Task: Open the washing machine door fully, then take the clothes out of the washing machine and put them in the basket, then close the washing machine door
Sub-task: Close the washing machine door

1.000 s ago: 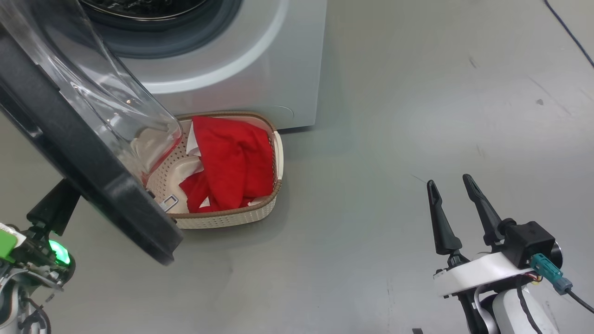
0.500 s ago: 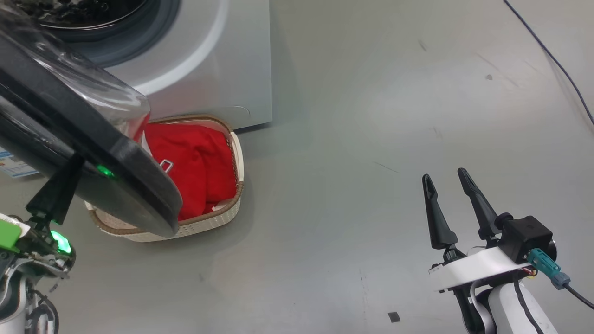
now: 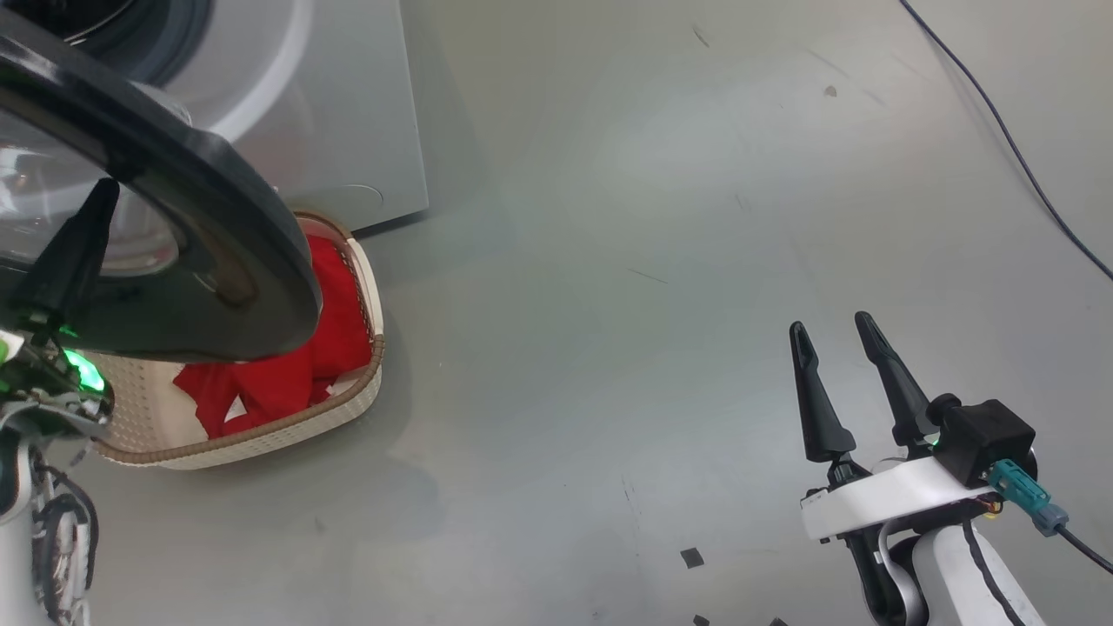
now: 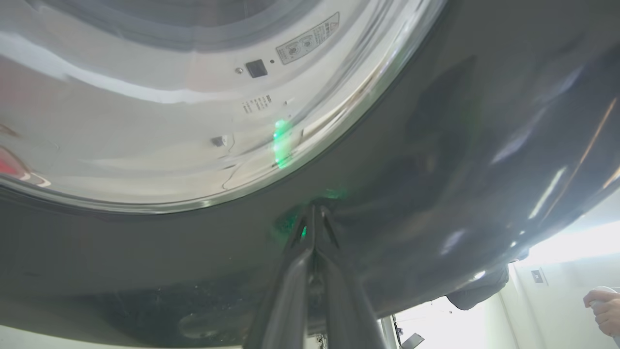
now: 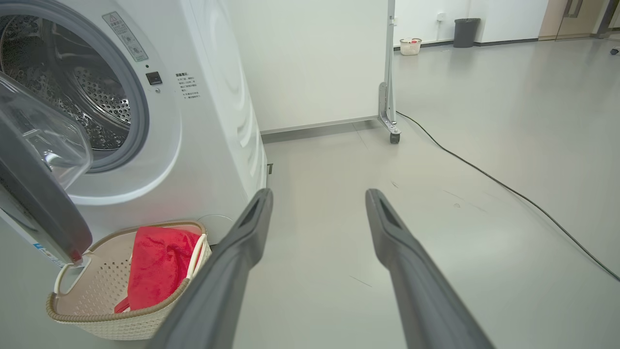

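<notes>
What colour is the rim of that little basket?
Brown with a woven look; the basket itself is cream. The right wrist view shows it best.

grey floor (image 3: 609, 304) | on it: washing machine (image 3: 330, 104), basket (image 3: 261, 439), black cable (image 3: 1000, 130)

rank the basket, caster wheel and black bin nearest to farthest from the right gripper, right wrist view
1. basket, low left on the floor
2. caster wheel, mid floor, centre
3. black bin, far wall, upper right
</notes>
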{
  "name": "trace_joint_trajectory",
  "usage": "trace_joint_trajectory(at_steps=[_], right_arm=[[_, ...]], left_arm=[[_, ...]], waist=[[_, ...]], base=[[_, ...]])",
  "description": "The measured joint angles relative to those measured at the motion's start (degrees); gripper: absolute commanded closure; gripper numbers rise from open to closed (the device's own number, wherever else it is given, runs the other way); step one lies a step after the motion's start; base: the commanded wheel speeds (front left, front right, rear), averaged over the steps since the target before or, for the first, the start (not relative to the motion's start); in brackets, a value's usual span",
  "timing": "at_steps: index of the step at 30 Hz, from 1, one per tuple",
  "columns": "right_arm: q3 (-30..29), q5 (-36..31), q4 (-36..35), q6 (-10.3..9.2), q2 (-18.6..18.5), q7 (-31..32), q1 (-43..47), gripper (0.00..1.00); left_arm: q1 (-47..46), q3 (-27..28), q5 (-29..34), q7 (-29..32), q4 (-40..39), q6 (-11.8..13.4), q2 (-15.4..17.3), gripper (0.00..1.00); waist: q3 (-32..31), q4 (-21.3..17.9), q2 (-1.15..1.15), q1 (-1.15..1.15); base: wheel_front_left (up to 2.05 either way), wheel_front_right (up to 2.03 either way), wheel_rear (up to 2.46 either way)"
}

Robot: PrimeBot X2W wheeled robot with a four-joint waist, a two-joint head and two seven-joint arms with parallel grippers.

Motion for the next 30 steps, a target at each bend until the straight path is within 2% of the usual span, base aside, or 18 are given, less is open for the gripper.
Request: trace_joint_trajectory(at_steps=[14, 30], right_arm=[[-0.8, 0.0, -1.8, 0.03, 0.4, -0.4, -2.3, 0.00], [0.1, 1.4, -2.1, 0.60, 0.6, -0.4, -5.4, 0.00]], left_arm=[[-13.7, -2.0, 4.9, -5.3, 3.9, 1.7, -1.6, 1.00], [-25.2, -1.9, 9.4, -11.2, 10.5, 2.5, -0.3, 1.00]], waist=[[5.0, -1.3, 0.00, 0.00], [10.1, -4.0, 0.00, 0.00]], base=[[0.00, 0.00, 0.00], [0.00, 0.00, 0.00]])
